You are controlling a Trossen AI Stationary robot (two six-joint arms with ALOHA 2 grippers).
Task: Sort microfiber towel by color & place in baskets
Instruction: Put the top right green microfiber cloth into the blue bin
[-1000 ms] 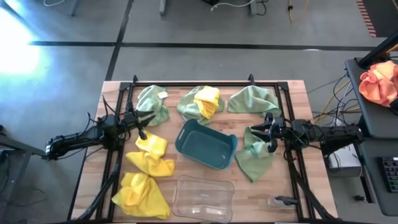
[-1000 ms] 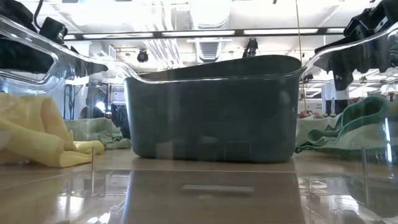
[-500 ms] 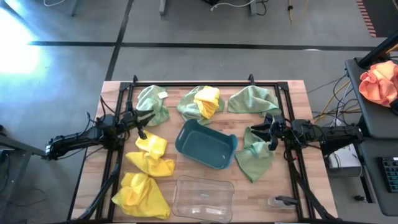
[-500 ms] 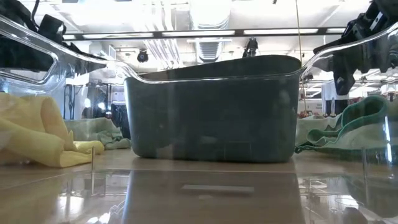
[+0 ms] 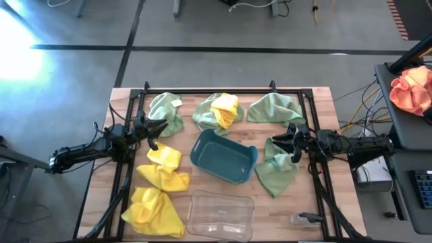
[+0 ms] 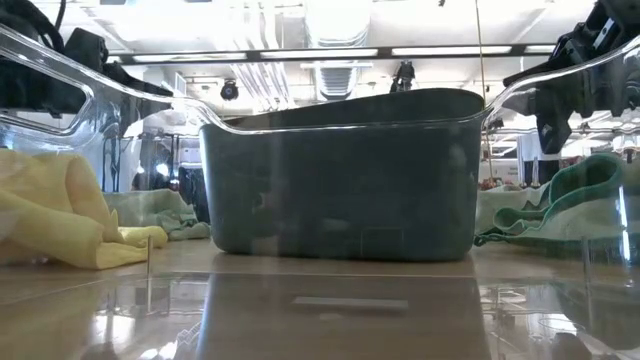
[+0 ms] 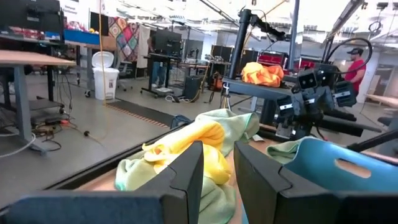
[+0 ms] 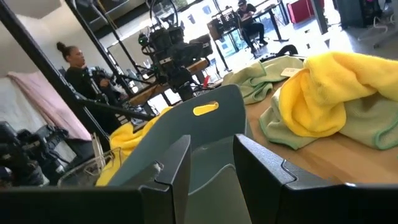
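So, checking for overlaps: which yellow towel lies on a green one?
The yellow towel at the table's far middle, draped over a green towel; the other two yellows lie on bare wood.

Seven cloths lie on the counter point(image 5: 317, 101), as far as I can count. Four are pale green: one at the far left point(image 5: 165, 111), one at the far right point(image 5: 273, 108), one in the far middle point(image 5: 206, 118) with a yellow one on top of it, and one at the right by the teal tub point(image 5: 275, 169). Three are bright yellow: the one on that middle green cloth point(image 5: 226, 108), one at mid-left point(image 5: 164, 167), and one at the near left point(image 5: 152, 210). There are two tubs, one dark teal point(image 5: 223, 156) and one clear point(image 5: 219, 214). One orange-pink cloth point(image 5: 412, 88) sits off to the right on a separate stand. Two arms reach in, one from each side.
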